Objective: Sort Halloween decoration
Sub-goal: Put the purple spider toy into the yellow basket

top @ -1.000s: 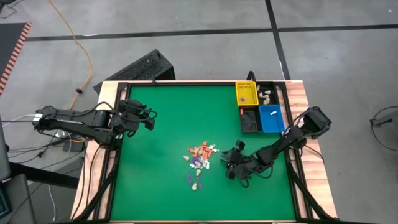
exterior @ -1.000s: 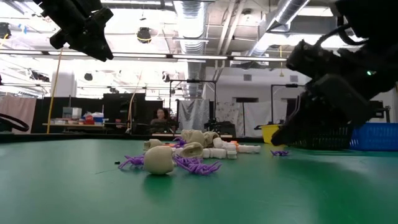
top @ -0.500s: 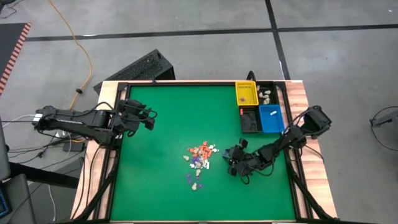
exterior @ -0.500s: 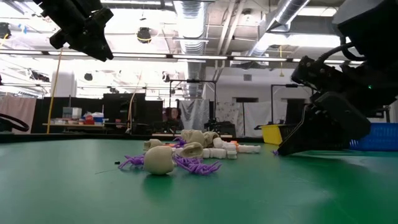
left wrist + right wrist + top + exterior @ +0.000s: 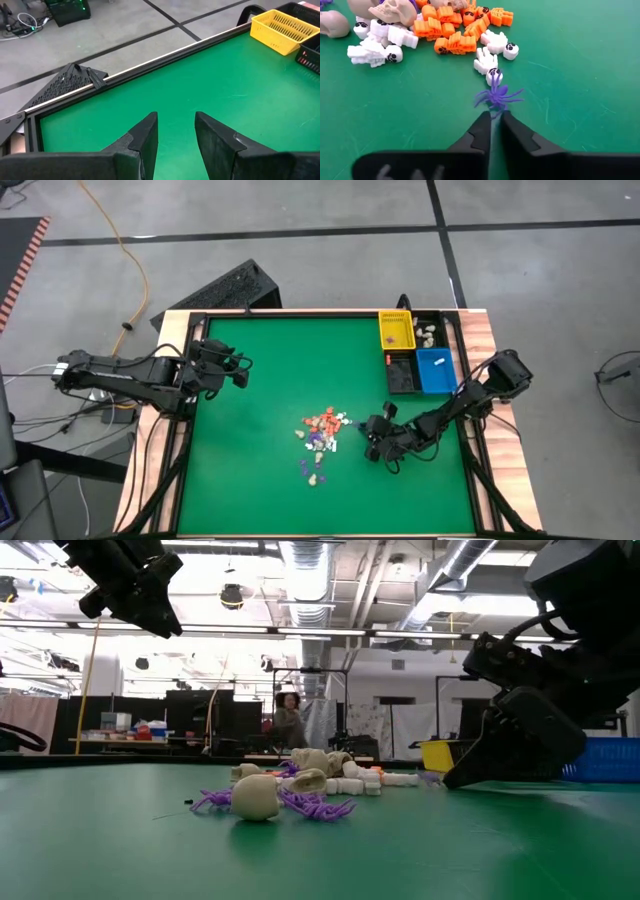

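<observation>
The Halloween decoration lies in a loose pile [image 5: 318, 432] mid-table: orange and white skeleton bits [image 5: 372, 50], cream skulls [image 5: 255, 795] and purple spiders. One purple spider [image 5: 496, 95] lies on the green mat at the pile's right edge. My right gripper [image 5: 493, 116] is down on the mat right behind it, fingers nearly together around its rear legs. My left gripper [image 5: 175, 131] hangs open above the table's far left part [image 5: 238, 368], holding nothing. My right gripper is closing on the purple spider's rear legs [image 5: 493, 111] with the free ends of its two fingers. The fingers slant down from the table's right side, their tips at the mat [image 5: 447, 780]. The spider's body and front legs still lie flat on the mat.
At the far right stand a yellow bin [image 5: 395, 330], a black bin holding cream pieces [image 5: 430, 333], a blue bin [image 5: 436, 370] and another black bin [image 5: 402, 372]. A raised dark rim [image 5: 300, 313] edges the green mat. A person stands in the room behind.
My right gripper has come down onto the mat and edged toward the pile, ending right behind the purple spider. The spider has shifted a little toward the pile, which has stayed in place.
</observation>
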Motion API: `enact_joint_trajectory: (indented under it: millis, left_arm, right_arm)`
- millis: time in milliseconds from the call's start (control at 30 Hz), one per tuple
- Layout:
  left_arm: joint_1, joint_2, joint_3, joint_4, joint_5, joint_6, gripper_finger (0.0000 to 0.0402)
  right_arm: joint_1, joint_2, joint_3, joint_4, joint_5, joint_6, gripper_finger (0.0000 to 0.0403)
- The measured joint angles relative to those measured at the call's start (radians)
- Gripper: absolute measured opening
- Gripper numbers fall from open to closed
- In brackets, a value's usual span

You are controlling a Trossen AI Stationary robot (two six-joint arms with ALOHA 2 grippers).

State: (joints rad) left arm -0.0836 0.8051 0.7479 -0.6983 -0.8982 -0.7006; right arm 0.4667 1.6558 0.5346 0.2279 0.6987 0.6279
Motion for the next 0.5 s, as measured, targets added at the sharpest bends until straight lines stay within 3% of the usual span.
enact_joint_trajectory:
  millis: [200,500]
  left_arm:
    - [0.000,0.000,0.000,0.000,0.000,0.000,0.0121]
    - [0.000,0.000,0.000,-0.001,0.001,0.000,0.0121]
  right_arm:
    - [0.000,0.000,0.000,-0.002,0.002,0.000,0.0010]
    - [-0.010,0.002,0.033,-0.015,0.005,0.033,0.0005]
